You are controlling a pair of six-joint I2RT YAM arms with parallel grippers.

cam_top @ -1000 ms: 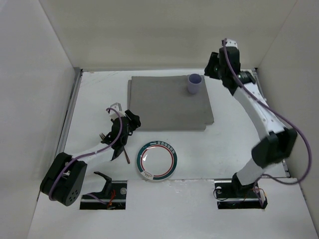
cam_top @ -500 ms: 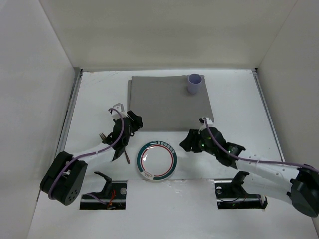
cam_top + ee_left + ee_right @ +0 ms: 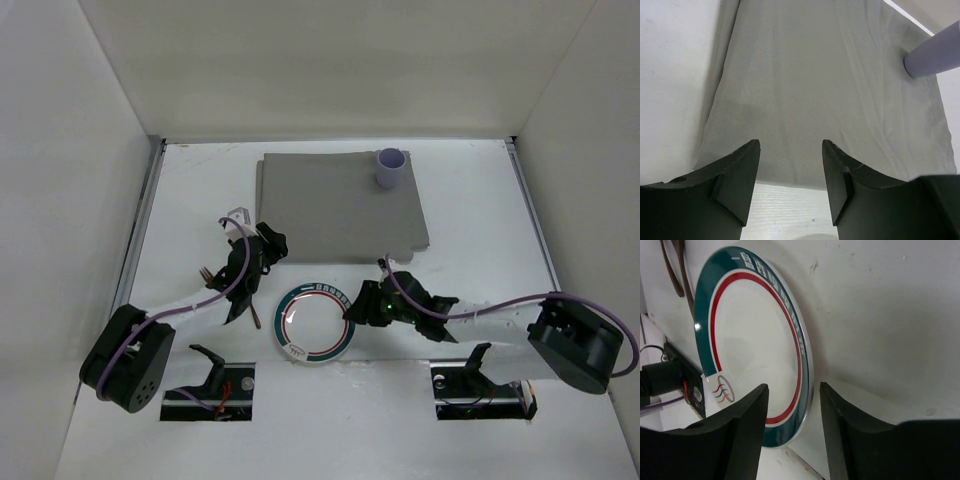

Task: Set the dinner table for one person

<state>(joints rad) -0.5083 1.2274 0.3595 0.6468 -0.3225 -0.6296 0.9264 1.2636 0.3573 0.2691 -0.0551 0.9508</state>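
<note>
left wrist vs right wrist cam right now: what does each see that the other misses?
Left wrist only: the grey mat, with the lavender cup standing at its far right corner. Right wrist only: the green-and-red-ringed plate, its rim lined up with the gap between the jaws. Both: the white dinner table and that arm's own jaws, apart and gripping nothing.

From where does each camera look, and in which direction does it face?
Top camera: above and behind the arms, looking down on the table; left claw and right claw show.
Left wrist: on the left arm, facing across the grey mat to the cup; its own fingers show.
Right wrist: low on the right arm, facing the plate; its fingers show.
Shared: top and right wrist both show the plate.
</note>
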